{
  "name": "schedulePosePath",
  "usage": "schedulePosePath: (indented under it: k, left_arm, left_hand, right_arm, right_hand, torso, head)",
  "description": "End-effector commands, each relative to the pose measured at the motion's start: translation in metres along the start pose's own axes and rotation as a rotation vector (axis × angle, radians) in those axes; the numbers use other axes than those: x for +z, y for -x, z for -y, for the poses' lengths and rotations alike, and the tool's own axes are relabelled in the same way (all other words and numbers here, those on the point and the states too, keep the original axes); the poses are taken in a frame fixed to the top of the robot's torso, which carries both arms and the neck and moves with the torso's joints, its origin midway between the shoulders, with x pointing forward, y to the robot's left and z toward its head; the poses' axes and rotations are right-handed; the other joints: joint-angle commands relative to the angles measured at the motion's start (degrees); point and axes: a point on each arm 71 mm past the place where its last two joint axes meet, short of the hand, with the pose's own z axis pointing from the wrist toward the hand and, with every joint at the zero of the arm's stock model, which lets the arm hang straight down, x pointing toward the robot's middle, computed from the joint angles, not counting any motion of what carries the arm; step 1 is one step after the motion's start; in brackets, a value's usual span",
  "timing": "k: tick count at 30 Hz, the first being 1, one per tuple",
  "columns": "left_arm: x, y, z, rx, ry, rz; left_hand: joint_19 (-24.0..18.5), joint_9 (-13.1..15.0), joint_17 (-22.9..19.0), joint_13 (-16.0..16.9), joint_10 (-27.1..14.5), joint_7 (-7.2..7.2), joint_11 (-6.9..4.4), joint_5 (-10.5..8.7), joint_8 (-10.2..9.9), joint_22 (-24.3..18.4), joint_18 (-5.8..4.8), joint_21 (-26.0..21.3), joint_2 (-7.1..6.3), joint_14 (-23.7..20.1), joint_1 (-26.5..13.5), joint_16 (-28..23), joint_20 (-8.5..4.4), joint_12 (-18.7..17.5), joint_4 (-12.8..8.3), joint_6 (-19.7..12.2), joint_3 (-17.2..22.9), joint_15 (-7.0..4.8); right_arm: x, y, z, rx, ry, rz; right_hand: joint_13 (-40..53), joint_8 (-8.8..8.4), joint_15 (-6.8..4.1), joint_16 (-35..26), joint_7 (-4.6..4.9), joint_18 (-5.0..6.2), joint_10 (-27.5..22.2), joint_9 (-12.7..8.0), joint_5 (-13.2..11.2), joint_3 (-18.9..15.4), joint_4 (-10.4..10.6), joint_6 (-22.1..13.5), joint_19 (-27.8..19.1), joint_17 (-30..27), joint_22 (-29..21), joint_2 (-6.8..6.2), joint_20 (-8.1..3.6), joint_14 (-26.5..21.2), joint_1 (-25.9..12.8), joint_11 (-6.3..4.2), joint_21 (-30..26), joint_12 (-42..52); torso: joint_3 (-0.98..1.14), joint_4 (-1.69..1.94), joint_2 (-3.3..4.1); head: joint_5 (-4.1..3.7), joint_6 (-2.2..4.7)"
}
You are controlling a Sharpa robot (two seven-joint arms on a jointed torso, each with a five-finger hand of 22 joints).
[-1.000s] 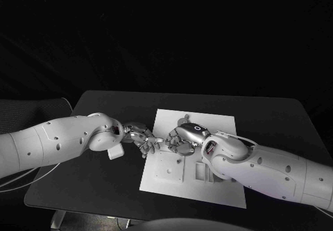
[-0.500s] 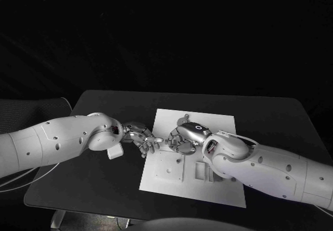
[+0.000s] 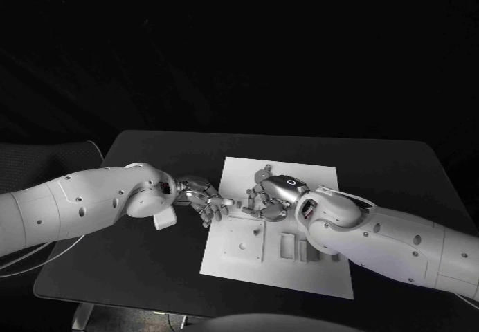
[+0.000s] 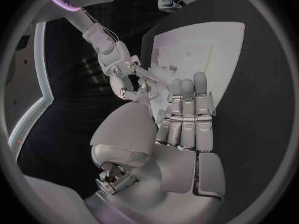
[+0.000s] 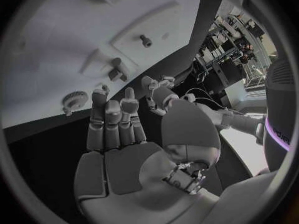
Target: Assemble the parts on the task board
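— What do we see on the black table (image 3: 149, 256)?

— We see the white task board (image 3: 289, 277) lying in the middle of it. Our two hands meet over the board's left edge, near its far half.

— What is our left hand (image 3: 203, 199) doing?

— It reaches in from the side, and its fingertips (image 4: 187, 84) sit at the board's edge. In the left wrist view its fingers lie straight and side by side, and we see nothing in them.

— And our right hand (image 3: 268, 200)?

— It hangs over the board, just beside the left one. In the right wrist view its fingers (image 5: 115, 119) stand up straight, a little apart, with nothing between them.

— Where are the parts?

— In the right wrist view a small toothed wheel (image 5: 74, 100) lies flat on the board near our right fingertips. A dark little piece (image 5: 116, 70) stands in a raised spot past them. A small peg (image 5: 146, 40) stands up on a raised plate farther off.
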Motion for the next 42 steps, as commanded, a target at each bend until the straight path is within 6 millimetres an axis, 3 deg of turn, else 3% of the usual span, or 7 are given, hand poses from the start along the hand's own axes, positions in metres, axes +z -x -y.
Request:
schedulePosePath:
  k: [1, 5, 16, 42]
  left_arm:
    - [0.000, -0.002, 0.001, -0.001, -0.007, -0.015]
    - [0.000, -0.002, 0.002, 0.000, -0.007, -0.016]
    - [0.000, -0.002, 0.002, 0.003, -0.005, -0.018]
    - [0.000, -0.003, 0.002, 0.011, -0.004, -0.024]
  left_hand:
    - [0.56, -0.08, 0.10, 0.10, -0.19, -0.01, -0.05, 0.02, -0.05, 0.10, 1.62, -0.36, -0.06, 0.19, 0.51, -0.28, 0.00, -0.20, 0.04, -0.03, -0.33, 0.30]
    - [0.56, -0.08, 0.11, 0.10, -0.19, -0.01, -0.05, 0.03, -0.04, 0.11, 1.62, -0.38, -0.10, 0.20, 0.52, -0.29, 0.00, -0.20, 0.05, -0.02, -0.40, 0.30]
    - [0.58, -0.08, 0.11, 0.11, -0.19, -0.01, -0.05, 0.03, -0.03, 0.12, 1.61, -0.39, -0.12, 0.20, 0.54, -0.30, 0.01, -0.21, 0.05, 0.00, -0.49, 0.31]
    - [0.62, -0.09, 0.13, 0.13, -0.17, -0.02, -0.06, 0.03, 0.00, 0.14, 1.61, -0.43, -0.09, 0.22, 0.59, -0.33, 0.00, -0.22, 0.06, 0.05, -0.69, 0.31]
  right_arm:
    - [0.000, -0.002, 0.005, -0.031, -0.052, -0.025]
    - [0.003, -0.003, 0.009, -0.045, -0.078, -0.033]
    - [0.007, -0.009, 0.013, -0.080, -0.121, -0.066]
    - [0.013, -0.022, 0.008, -0.089, -0.137, -0.104]
  right_hand:
    - [0.13, -0.27, 0.69, -0.15, 1.75, 0.87, -0.33, -0.12, -1.06, 0.74, 1.92, -2.21, -0.27, 0.01, 0.02, -1.60, 0.27, -0.18, 0.17, 0.74, -0.35, -0.23]
    - [0.14, -0.25, 0.77, -0.09, 1.85, 0.87, -0.49, -0.12, -1.28, 0.74, 2.80, -2.32, -0.35, 0.03, 0.07, -2.34, 0.34, -0.29, 0.07, 0.78, -0.33, -0.12]
    - [0.11, 0.12, 0.71, -0.05, 1.73, 0.87, -0.62, 0.04, -1.41, 0.85, 3.63, -1.88, -0.46, 0.01, 0.13, -2.57, 0.36, -0.40, 0.30, 0.69, -0.32, -0.01]
    - [0.01, 1.26, 0.14, 0.13, 1.04, 0.87, -0.49, 0.61, -1.17, 0.62, 4.66, -0.42, -0.51, -0.03, 0.31, -1.98, 0.31, -0.42, 0.76, 0.03, -0.13, 0.24]
  torso:
    - [0.01, 0.01, 0.00]
    - [0.02, 0.00, 0.01]
    - [0.00, 0.08, 0.02]
    - [0.03, 0.06, 0.00]
  head:
    - [0.00, 0.01]
    - [-0.03, 0.06]
    - [0.00, -0.04]
    - [0.08, -0.29]
